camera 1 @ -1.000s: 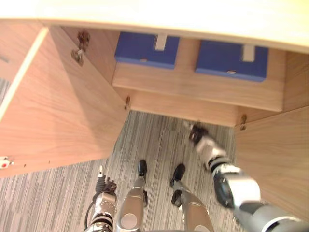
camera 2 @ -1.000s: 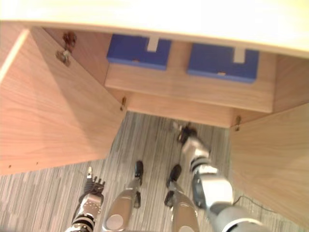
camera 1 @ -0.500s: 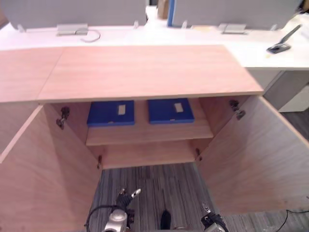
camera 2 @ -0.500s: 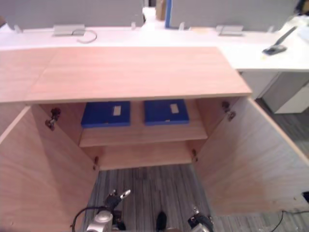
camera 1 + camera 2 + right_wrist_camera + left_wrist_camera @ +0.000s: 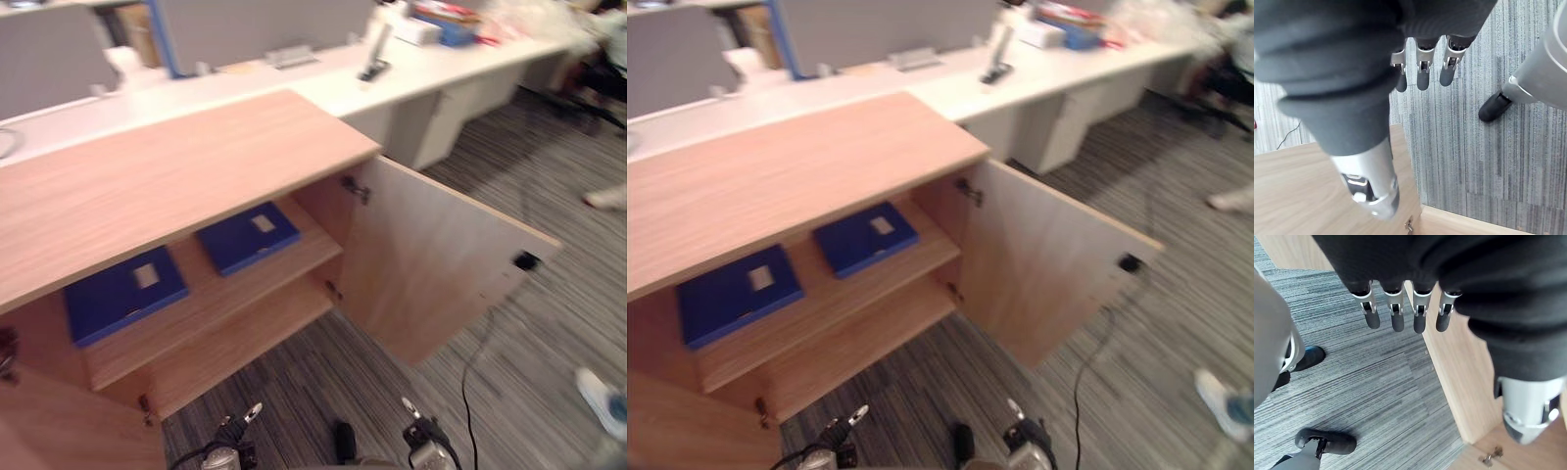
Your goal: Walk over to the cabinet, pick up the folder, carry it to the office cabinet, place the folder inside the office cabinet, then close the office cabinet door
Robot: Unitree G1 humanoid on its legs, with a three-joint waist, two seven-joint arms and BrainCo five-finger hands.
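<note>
Two blue folders lie flat on the shelf of the open wooden cabinet [image 5: 176,186]: one at the left [image 5: 122,292], one further right [image 5: 248,236]. The cabinet's right door [image 5: 431,264] stands wide open, and a corner of the left door [image 5: 59,431] shows low down. My left hand [image 5: 235,433] hangs low in front of the cabinet, fingers [image 5: 1396,308] straight over the carpet beside a wooden panel, holding nothing. My right hand [image 5: 421,441] hangs likewise, with straight fingers [image 5: 1422,68] and nothing in it.
White desks [image 5: 411,78] with grey screens run behind the cabinet, carrying small items. A person's shoe [image 5: 600,397] is on the striped carpet at the right, and another shoe [image 5: 607,198] lies further back. Carpet stretches open to the right of the door.
The camera has lifted from the cabinet's base and swung right, so the whole scene shifted left. My right arm, reaching toward the cabinet a second ago, now hangs slightly higher.
</note>
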